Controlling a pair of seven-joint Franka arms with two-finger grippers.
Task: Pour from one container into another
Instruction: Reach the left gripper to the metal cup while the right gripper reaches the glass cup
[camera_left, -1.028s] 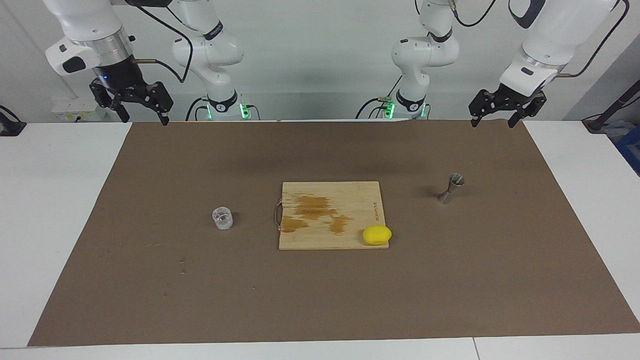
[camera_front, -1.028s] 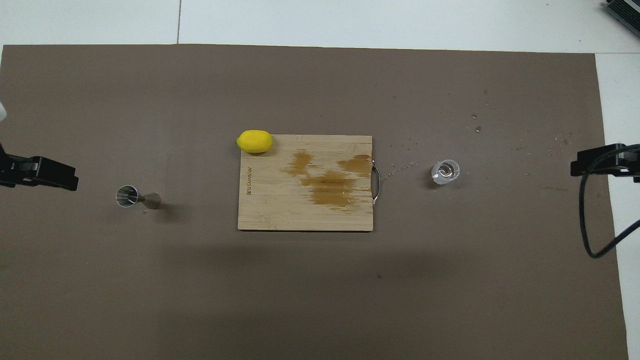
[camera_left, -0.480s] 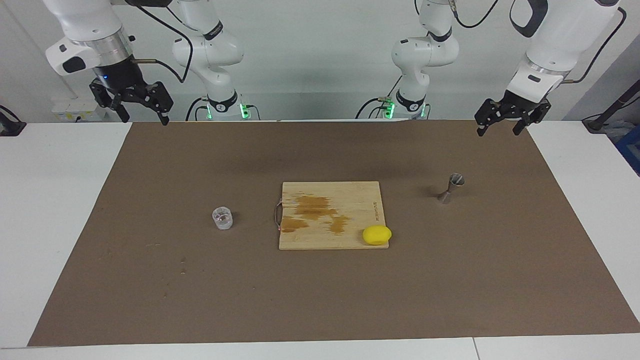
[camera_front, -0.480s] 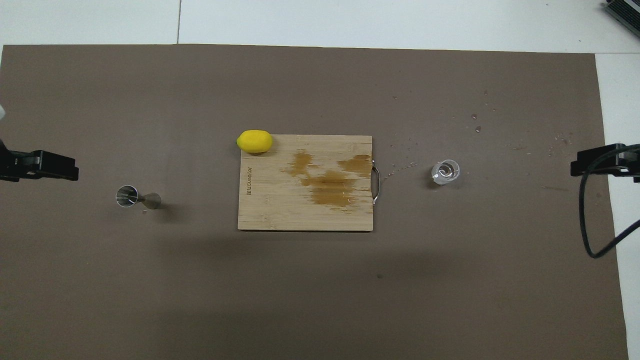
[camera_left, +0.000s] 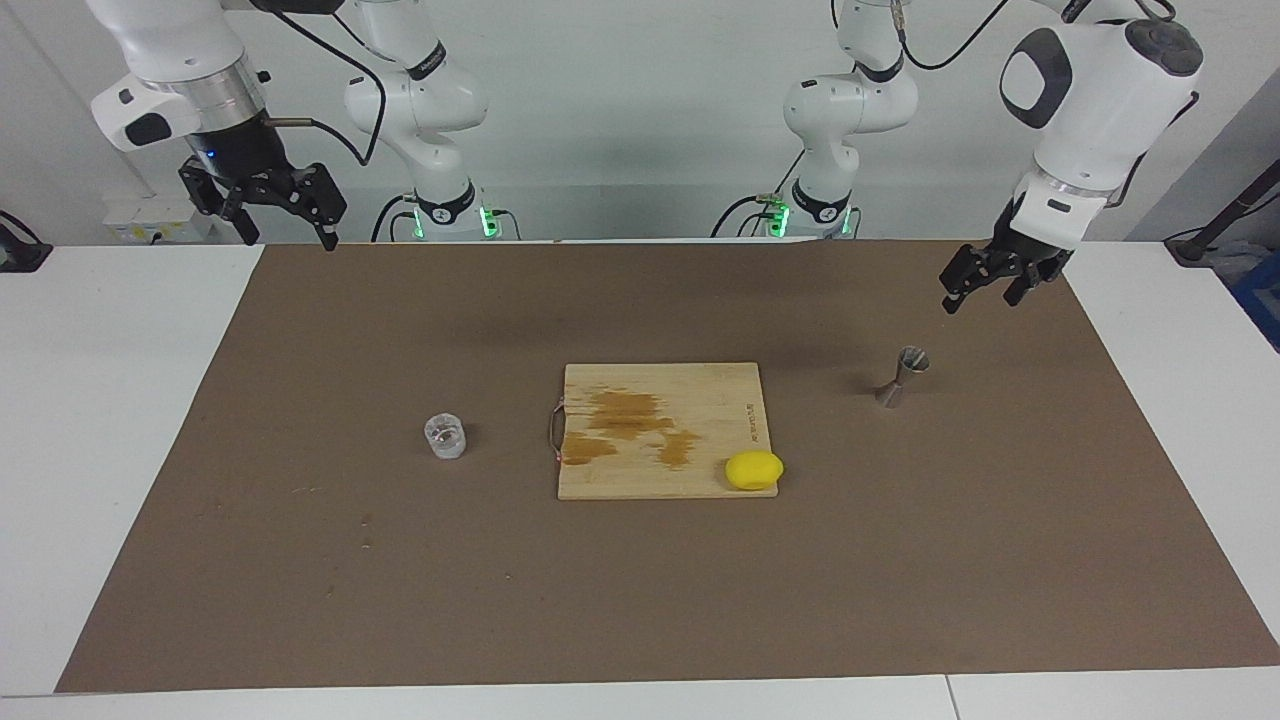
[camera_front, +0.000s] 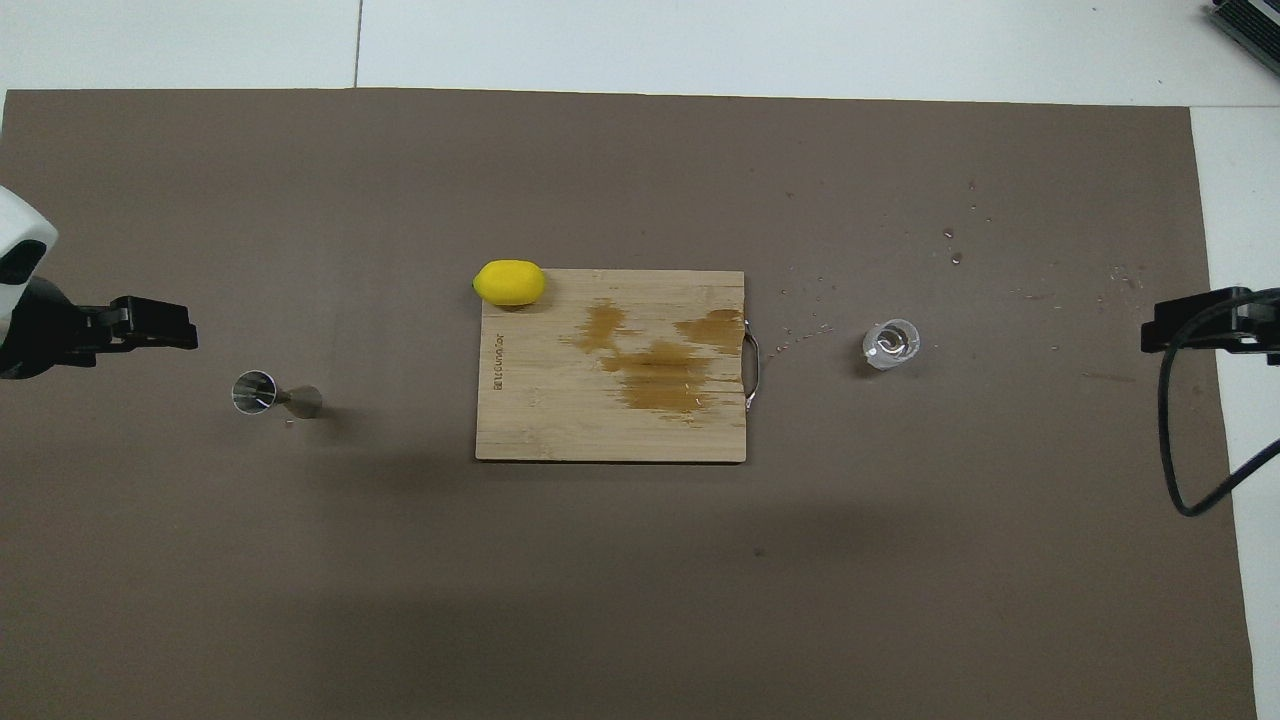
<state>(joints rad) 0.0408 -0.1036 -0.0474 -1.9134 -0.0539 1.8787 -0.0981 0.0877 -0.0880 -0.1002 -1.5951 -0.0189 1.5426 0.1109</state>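
Both grippers are up in the air with fingers spread, holding nothing. Left gripper (camera_left: 982, 291) hangs over the brown mat (camera_left: 640, 600) at the left arm's end, near the steel jigger (camera_left: 903, 376) but clear of it; a second ago it was higher, at the mat's edge by the robots. Right gripper (camera_left: 285, 225) waits, unmoved, well apart from the glass cup (camera_left: 445, 437). Cup and jigger stand upright at either end of the cutting board (camera_left: 660, 395), lemon (camera_left: 754, 470) on its corner, none shifted.
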